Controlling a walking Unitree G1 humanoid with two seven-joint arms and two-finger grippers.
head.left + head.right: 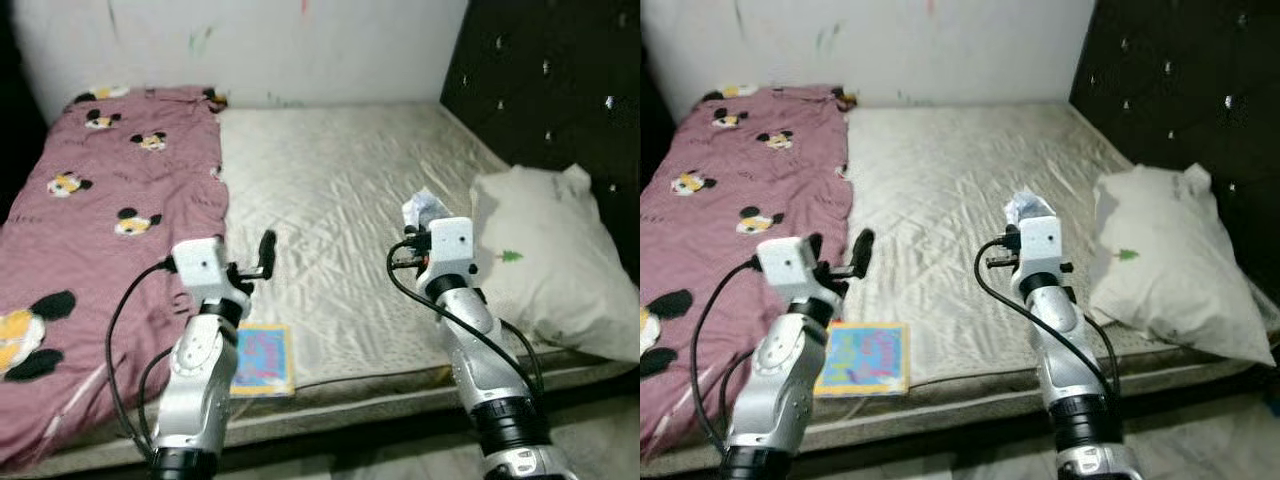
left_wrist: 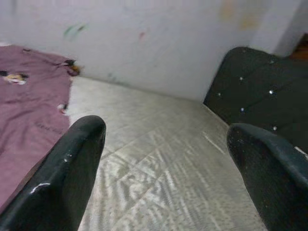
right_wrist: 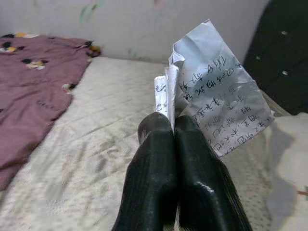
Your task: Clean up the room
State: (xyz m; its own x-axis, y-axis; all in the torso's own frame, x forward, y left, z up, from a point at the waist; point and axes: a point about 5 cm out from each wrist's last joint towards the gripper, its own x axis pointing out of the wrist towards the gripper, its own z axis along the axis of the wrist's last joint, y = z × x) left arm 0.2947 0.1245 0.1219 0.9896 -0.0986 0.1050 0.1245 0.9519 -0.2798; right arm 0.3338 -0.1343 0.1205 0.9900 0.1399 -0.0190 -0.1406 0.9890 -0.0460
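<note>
Pinching crumpled paper point(image 3: 216, 106), right gripper point(image 3: 173, 132) clamps tight; left gripper point(image 2: 163, 144) gapes empty.

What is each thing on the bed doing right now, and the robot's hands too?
Left gripper: jaws open, holding nothing.
Right gripper: jaws shut on crumpled paper.
Blanket: spread flat.
Book: closed, lying at the mattress edge.
Pillow: lying by the headboard.

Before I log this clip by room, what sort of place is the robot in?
Most likely a bedroom: a bare quilted mattress against a dark tufted headboard, a white pillow and a pink cartoon-mouse blanket. The right gripper holds crumpled paper.
</note>
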